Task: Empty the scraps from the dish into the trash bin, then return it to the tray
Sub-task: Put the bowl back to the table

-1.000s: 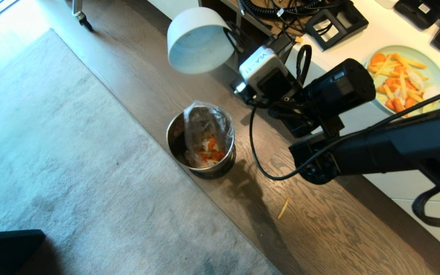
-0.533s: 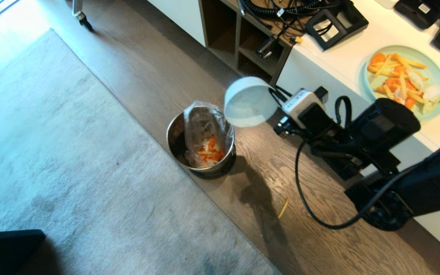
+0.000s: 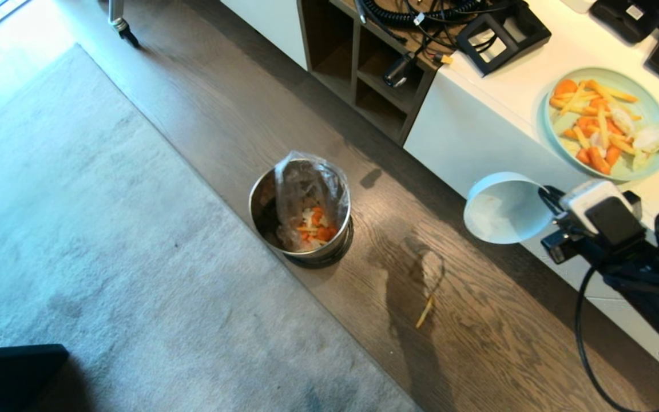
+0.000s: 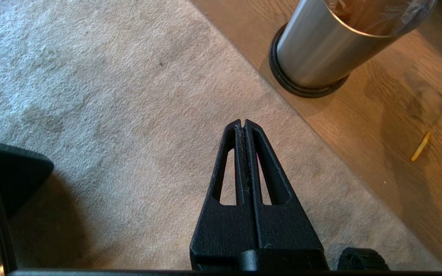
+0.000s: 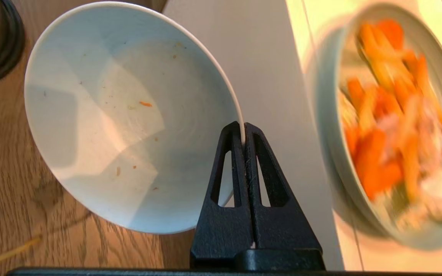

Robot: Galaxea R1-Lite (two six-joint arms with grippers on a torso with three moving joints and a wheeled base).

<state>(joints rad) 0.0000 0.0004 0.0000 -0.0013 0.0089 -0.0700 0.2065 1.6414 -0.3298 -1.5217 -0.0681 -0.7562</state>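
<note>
**A:** Status? Start big.

**B:** I see a rug and wood floor, with the white desk along the right of the head view. The trash bin stands on the floor at the rug's edge, bag liner in. Orange and pale scraps lie at its bottom, so I judge the dump done.

**A:** Where's the dish?

**B:** The dish is in the air, tilted on its side beside the desk front, well apart from the bin. The right gripper has its jaws pinched tight on the rim. In the right wrist view the inside is bare apart from a few specks and one tiny orange crumb.

**A:** Tray?

**B:** I can't see it in any view. The return leg is all that's left: level the dish, find the tray, set it down, release.

**A:** Left arm?

**B:** The left gripper is parked over the rug, jaws closed on nothing.

**A:** Any mess?

**B:** One yellow stick lies on the floor past the bin; it probably missed. The green plate of food sits on the desk near the dish, so I want to clear it on the way up.
</note>
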